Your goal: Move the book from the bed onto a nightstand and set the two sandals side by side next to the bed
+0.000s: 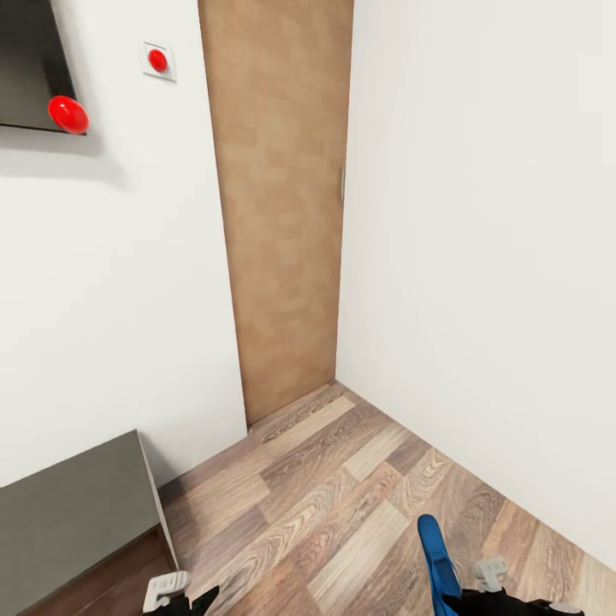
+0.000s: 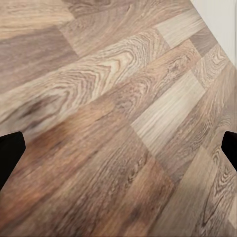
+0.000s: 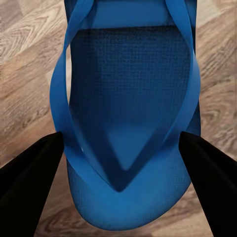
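One bright blue sandal (image 1: 435, 552) stands on edge above the wood-plank floor at the bottom right of the head view, with my right gripper (image 1: 483, 592) shut on it. In the right wrist view the sandal's sole and thin straps (image 3: 131, 103) sit between the two dark fingers (image 3: 29, 182), which press its edges. My left gripper (image 1: 181, 594) is low at the bottom left. Its fingertips (image 2: 10, 150) stand wide apart, open over bare floor. The book, the other sandal and the nightstands are out of view.
I face a room corner: white walls and a tall light-brown wooden door (image 1: 282, 197). A low grey-topped piece of furniture with a dark brown base (image 1: 77, 513) stands at the left. A dark wall panel with a red knob (image 1: 68, 114) and a red button (image 1: 157, 60) hang above.
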{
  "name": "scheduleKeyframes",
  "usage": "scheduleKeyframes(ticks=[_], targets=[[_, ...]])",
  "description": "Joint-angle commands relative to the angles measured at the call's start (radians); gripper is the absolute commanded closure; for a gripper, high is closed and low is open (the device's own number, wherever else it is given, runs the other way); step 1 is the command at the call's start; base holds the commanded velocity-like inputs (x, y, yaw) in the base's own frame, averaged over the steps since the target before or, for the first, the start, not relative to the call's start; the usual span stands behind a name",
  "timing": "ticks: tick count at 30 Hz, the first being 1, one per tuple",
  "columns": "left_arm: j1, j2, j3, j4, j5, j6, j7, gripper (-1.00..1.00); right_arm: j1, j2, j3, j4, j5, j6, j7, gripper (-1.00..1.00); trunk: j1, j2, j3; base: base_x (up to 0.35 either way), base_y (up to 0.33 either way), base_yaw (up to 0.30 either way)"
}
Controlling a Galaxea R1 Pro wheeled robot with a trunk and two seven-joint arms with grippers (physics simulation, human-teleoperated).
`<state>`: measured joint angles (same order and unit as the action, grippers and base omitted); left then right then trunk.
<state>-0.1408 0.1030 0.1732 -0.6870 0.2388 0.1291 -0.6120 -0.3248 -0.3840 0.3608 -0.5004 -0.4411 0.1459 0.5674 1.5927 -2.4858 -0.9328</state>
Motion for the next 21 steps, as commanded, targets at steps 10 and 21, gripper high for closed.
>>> scheduleKeyframes(ticks=[10, 21], targets=[[0.0, 0.0, 0.002, 0.0, 0.01, 0.01, -0.005, -1.0, 0.0, -0.001, 0.004, -0.001, -0.01, 0.008, 0.0, 1.0, -0.039, 0.07, 0.03, 0.0, 0.0, 0.0], [0.0, 0.0, 0.002, 0.0, 0.01, 0.01, -0.005, -1.0, 0.0, -0.001, 0.004, -0.001, -0.01, 0.008, 0.0, 1.0, -0.046, 0.084, 0.037, 0.0, 0.0, 0.124]])
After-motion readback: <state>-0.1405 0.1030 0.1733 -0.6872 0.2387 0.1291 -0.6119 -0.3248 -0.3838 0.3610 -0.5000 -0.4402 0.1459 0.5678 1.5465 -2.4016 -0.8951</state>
